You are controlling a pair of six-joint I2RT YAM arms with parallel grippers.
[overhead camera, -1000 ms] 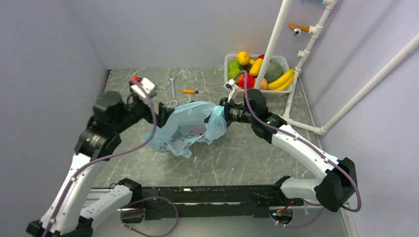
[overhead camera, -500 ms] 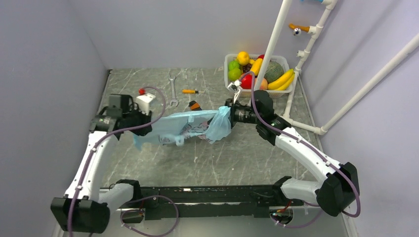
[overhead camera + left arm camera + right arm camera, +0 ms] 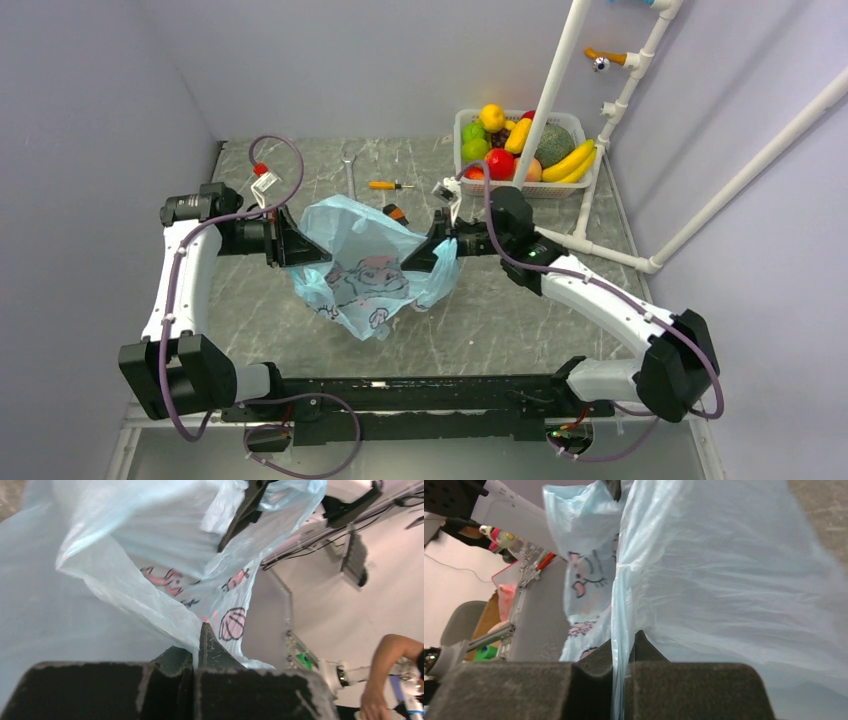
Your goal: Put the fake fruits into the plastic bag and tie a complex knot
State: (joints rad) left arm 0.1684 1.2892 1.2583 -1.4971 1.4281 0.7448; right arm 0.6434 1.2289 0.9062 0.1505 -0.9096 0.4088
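Note:
The light-blue plastic bag (image 3: pixel 360 268) with cartoon print hangs stretched between my two grippers above the table's middle. My left gripper (image 3: pixel 298 246) is shut on the bag's left edge; in the left wrist view the film (image 3: pixel 125 555) is pinched between the closed jaws of that gripper (image 3: pixel 197 640). My right gripper (image 3: pixel 432 250) is shut on the bag's right edge, and in the right wrist view a bunched strip of the bag (image 3: pixel 724 570) runs through that gripper (image 3: pixel 624 642). The fake fruits (image 3: pixel 520 140) lie in a white basket at the back right. No knot shows.
The white mesh basket (image 3: pixel 462 128) stands behind the right arm, beside a white pipe frame (image 3: pixel 560 70). An orange-handled screwdriver (image 3: pixel 385 185) and a wrench (image 3: pixel 349 165) lie behind the bag. A small orange and black object (image 3: pixel 395 213) sits just behind the bag.
My left gripper has shut on the bag's left edge and has come a little lower. The bag now hangs held up between both grippers. The right gripper stays shut.

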